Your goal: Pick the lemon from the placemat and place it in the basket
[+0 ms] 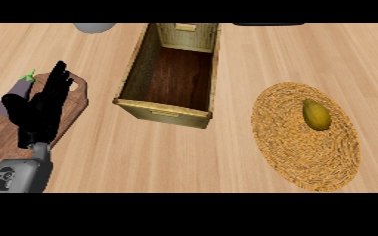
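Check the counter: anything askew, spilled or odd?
Nothing stands out. The lemon lies on the round woven placemat, the basket stands upright and holds nothing visible, and the left hand rests open at the left edge.

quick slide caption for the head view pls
Lemon lies on the woven placemat, right of the open basket; left hand rests open at the left edge.
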{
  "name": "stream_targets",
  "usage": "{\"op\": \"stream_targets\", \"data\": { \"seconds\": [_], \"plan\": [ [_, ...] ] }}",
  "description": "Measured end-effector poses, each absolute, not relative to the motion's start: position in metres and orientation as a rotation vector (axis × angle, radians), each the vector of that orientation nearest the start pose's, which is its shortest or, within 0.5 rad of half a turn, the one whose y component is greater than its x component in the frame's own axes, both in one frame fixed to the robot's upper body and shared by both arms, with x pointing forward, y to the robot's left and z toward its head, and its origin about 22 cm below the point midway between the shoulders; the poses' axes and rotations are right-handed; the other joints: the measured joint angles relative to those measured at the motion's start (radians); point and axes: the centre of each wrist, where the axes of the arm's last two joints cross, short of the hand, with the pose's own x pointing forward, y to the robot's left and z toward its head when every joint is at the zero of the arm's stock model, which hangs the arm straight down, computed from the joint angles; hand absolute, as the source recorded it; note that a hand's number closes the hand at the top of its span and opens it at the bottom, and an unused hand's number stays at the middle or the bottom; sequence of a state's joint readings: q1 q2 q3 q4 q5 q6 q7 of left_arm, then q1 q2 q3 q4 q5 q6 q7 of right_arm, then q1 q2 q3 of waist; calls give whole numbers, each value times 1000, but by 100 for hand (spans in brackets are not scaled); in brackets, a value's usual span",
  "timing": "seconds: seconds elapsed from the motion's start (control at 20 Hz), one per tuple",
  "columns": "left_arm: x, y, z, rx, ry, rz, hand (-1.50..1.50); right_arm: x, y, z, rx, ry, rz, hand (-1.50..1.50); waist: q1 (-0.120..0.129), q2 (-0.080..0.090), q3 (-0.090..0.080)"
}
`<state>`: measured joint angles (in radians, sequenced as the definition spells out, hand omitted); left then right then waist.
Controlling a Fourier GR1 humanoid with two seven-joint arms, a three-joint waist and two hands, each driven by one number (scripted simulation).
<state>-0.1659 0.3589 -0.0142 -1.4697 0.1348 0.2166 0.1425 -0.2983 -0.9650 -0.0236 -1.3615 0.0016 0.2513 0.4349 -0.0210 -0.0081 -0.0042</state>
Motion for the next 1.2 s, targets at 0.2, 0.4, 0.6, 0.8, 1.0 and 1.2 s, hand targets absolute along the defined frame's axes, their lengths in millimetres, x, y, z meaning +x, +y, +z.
{"op": "stream_targets", "data": {
  "seconds": [0.2, 0.4, 0.6, 0.8, 1.0, 1.2],
  "plan": [
    [283, 295, 42, 303, -1499, -15, 0, 285, -420, 210, -723, -991, 663, -150, 6, 3, 2],
    [284, 298, 50, 300, -1511, -15, 0, 272, -417, 207, -681, -983, 645, -150, 11, 4, 3],
    [286, 299, 46, 300, -1518, -15, 0, 267, -414, 187, -675, -1037, 586, -150, 15, 6, 3],
    [283, 296, 43, 295, -1514, -16, 0, 258, -408, 160, -659, -1070, 551, -150, 17, 7, 4],
    [284, 291, 41, 286, -1512, -22, 0, 256, -399, 135, -648, -1085, 540, -150, 19, 7, 4],
    [286, 292, 47, 286, -1516, -27, 0, 262, -402, 113, -643, -1109, 540, -150, 22, 8, 5]
  ]
}}
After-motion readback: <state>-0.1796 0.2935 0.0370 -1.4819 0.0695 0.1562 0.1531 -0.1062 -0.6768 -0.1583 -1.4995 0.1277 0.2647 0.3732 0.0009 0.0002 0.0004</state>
